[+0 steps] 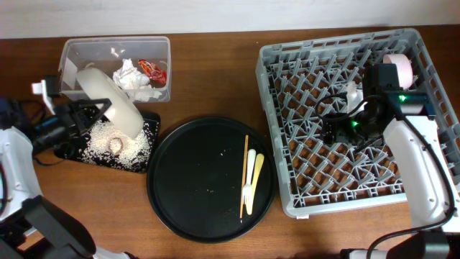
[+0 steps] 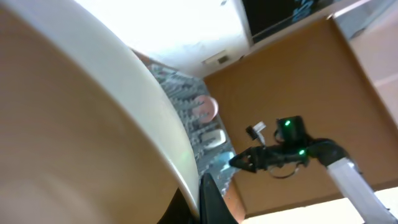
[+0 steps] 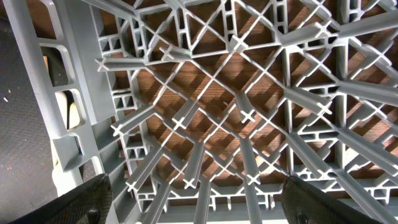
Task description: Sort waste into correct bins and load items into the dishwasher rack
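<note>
Bowl [image 1: 111, 97] tipped on edge over flat tray [image 1: 153, 124], rim down, touching or somewhere above the rice [image 1: 108, 144]; which, can't tell. Seen edge-on, it runs upper-left to lower-right. Left gripper [image 1: 97, 111] clamped on its rim from the left. Rack [image 1: 267, 108] lies well apart to the right, past the round tray [image 1: 187, 187]. Only the left arm is near the bowl. Right gripper [image 1: 332, 129] hangs above the rack, fingers wide apart, empty. Next likely a carry right to the round tray by the left arm.

Colours noted | dishwasher rack [image 1: 269, 122] — grey, latticed | large bowl [image 1: 108, 97] — cream | round tray [image 1: 194, 180] black | snack wrapper [image 1: 152, 69] red | desk [image 1: 215, 72] brown, wood-grained
</note>
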`<state>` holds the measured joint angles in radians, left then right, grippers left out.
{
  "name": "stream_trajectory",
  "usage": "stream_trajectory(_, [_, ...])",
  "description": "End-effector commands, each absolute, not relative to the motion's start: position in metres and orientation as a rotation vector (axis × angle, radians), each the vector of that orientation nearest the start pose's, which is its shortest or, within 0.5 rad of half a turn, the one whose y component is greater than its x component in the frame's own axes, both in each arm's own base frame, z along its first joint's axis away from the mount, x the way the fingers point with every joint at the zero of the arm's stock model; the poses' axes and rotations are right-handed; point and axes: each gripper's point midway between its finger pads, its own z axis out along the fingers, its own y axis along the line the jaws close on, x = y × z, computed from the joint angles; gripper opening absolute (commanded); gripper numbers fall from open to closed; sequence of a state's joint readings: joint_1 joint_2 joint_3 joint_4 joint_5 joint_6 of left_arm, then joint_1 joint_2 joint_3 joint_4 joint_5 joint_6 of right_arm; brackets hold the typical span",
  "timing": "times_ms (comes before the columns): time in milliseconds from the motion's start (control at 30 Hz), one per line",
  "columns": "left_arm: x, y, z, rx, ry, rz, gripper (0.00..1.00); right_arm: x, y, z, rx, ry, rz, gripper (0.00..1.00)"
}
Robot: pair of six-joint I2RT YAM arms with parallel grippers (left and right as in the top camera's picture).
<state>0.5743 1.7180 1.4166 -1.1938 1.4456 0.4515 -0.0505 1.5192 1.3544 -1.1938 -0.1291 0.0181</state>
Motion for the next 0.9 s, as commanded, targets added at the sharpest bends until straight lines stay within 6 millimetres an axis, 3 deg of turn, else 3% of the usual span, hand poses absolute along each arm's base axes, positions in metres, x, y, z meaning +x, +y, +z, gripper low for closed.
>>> stream_trajectory(0, [0.348,-0.009,0.279,0.16,2.065,-1.282,0.0,0.31,0.006,0.158,0.072,2.919,0.171,0.91])
stream_trajectory(67, [0.342,-0.041,0.273,0.284,2.201,-1.156,0.0,0.31,0.006,0.158,0.072,2.919,0.171,0.91])
stream_trajectory(200, [0.334,-0.098,0.216,0.445,2.584,-0.794,0.0,0.31,0.006,0.158,0.072,2.92,0.172,0.91])
stream_trajectory(300, [0.328,-0.124,0.175,0.567,2.769,-0.421,0.0,0.309,0.007,0.158,0.073,2.921,0.172,0.91])
stream_trajectory(400, [0.308,-0.177,0.138,0.812,2.842,-0.432,0.0,0.309,0.007,0.158,0.073,2.921,0.172,0.91])
stream_trajectory(533, [0.288,-0.203,0.087,0.981,2.972,-0.339,0.0,0.309,0.006,0.158,0.071,2.921,0.171,0.91])
stream_trajectory(667, [0.281,-0.21,0.076,1.03,2.992,-0.332,0.01,0.309,0.006,0.158,0.072,2.921,0.171,0.91])
stream_trajectory(700, [0.281,-0.21,0.076,1.03,2.993,-0.332,0.05,0.309,0.006,0.158,0.072,2.921,0.171,0.91])
stream_trajectory(733, [0.281,-0.21,0.076,1.03,2.994,-0.332,0.16,0.309,0.006,0.158,0.072,2.921,0.171,0.91])
stream_trajectory(867, [0.285,-0.212,0.08,1.026,2.977,-0.334,0.35,0.31,0.007,0.159,0.071,2.918,0.174,0.92])
